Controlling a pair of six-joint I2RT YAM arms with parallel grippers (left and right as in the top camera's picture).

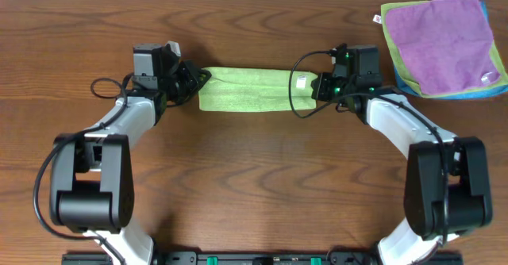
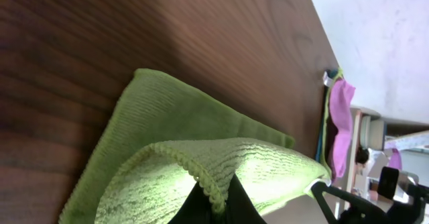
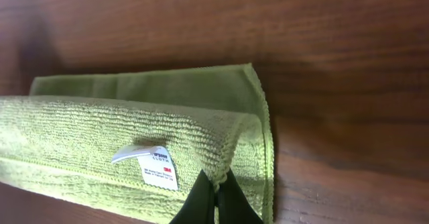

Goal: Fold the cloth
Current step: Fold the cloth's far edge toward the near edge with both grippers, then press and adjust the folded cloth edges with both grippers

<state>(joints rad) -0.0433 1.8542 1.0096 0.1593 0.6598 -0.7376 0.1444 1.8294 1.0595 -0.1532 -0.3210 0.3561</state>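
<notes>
The cloth (image 1: pixel 246 90) lay as a long green strip across the upper middle of the overhead frame, on the bare table (image 1: pixel 254 186), well apart from the purple cloth (image 1: pixel 440 35) stacked at upper right. I had the left gripper (image 1: pixel 194 81) clamped tight on the hem at the strip's left end. The right gripper (image 1: pixel 316 85) was clamped the same way at its right end, just beside the white label (image 3: pixel 157 167). Both wrist views showed the fingers closed on the edge of the upper layer, which curled over a flat lower layer. I judged this to be mid-fold, with the held hem yet to be laid down. To do it well I would move both ends at one pace, with the strip taut between them so the middle did not sag. I would then lay the hem flush along the lower layer's edge and let go only once it sat flat and square.
</notes>
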